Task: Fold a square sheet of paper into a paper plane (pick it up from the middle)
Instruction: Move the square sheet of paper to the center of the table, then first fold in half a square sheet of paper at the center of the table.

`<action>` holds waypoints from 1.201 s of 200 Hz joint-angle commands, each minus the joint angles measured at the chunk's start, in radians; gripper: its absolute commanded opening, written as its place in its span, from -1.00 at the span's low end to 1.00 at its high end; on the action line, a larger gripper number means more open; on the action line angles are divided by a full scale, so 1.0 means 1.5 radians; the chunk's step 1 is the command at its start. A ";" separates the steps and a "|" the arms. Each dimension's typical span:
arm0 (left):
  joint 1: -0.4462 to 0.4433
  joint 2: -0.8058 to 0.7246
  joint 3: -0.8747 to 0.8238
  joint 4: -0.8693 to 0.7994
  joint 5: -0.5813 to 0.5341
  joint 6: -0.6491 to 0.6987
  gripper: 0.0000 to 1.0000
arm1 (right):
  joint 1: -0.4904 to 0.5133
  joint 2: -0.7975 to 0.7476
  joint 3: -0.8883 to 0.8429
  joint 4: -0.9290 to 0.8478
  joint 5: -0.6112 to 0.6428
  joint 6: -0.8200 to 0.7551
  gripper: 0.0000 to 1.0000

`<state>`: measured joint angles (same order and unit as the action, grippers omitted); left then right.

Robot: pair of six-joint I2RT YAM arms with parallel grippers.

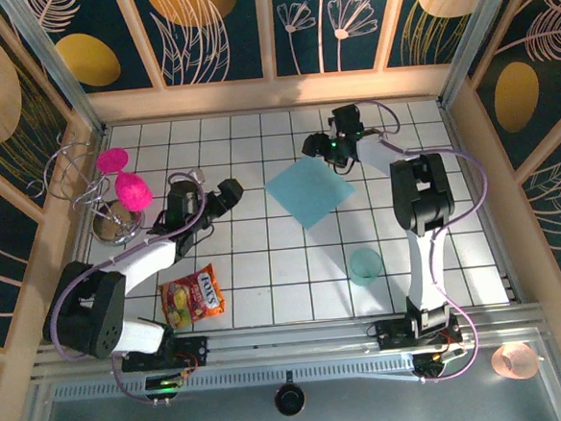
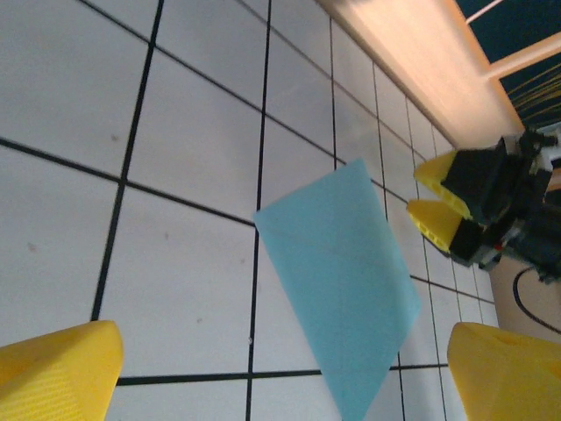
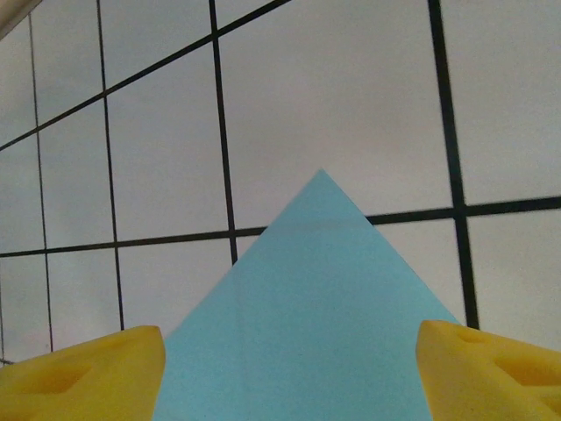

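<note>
**Sheet flat at mid-table, both grippers open around it**

The square sheet of paper (image 1: 308,191) is laid flat and uncreased, diamond-wise, near the middle of the tiled table (image 1: 265,269). The left gripper (image 1: 229,197) is held at its 9 o'clock, fingers spread wide on nothing. The right gripper (image 1: 317,149) is poised by the 12 o'clock corner, fingers parted with nothing clamped. This is judged an approach from two sides for a first pick-up.

Tiled table (image 1: 265,269) carries paper sheet (image 1: 309,191), teal cup (image 1: 365,265), snack packet (image 1: 192,297).
</note>
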<state>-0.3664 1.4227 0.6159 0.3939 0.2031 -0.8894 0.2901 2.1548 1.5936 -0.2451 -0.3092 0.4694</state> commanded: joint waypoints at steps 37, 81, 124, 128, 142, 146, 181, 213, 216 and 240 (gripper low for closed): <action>-0.022 0.051 0.040 0.031 0.016 -0.037 0.96 | 0.012 0.046 0.034 -0.053 0.007 -0.007 0.50; -0.030 0.077 0.051 0.038 0.018 -0.049 0.98 | 0.014 -0.014 -0.083 -0.016 0.073 0.065 0.48; -0.034 0.088 0.050 0.038 0.017 -0.059 0.95 | 0.026 -0.154 -0.285 0.089 0.131 0.249 0.48; -0.034 0.088 0.050 0.039 0.017 -0.061 0.95 | 0.031 -0.166 -0.300 0.097 0.135 0.267 0.48; -0.038 0.093 0.048 0.039 0.017 -0.064 0.93 | 0.060 -0.194 -0.331 0.101 0.155 0.329 0.48; -0.038 0.094 0.048 0.040 0.017 -0.066 0.92 | 0.070 -0.200 -0.336 0.101 0.159 0.347 0.47; -0.050 0.097 0.036 0.042 0.021 -0.084 0.84 | 0.145 -0.218 -0.363 0.134 0.145 0.451 0.44; -0.063 0.084 0.023 0.035 0.023 -0.097 0.79 | 0.143 -0.243 -0.327 0.126 0.140 0.353 0.38; -0.066 0.083 0.023 0.033 0.023 -0.097 0.79 | 0.139 -0.250 -0.330 0.131 0.136 0.348 0.38; -0.087 0.087 0.044 -0.017 0.023 -0.084 0.77 | 0.106 -0.288 -0.345 0.131 0.075 0.226 0.36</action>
<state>-0.4664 1.5589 0.6621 0.4152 0.2276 -1.0088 0.5026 1.8175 1.0725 -0.0669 -0.1326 0.9745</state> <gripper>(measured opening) 0.889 0.679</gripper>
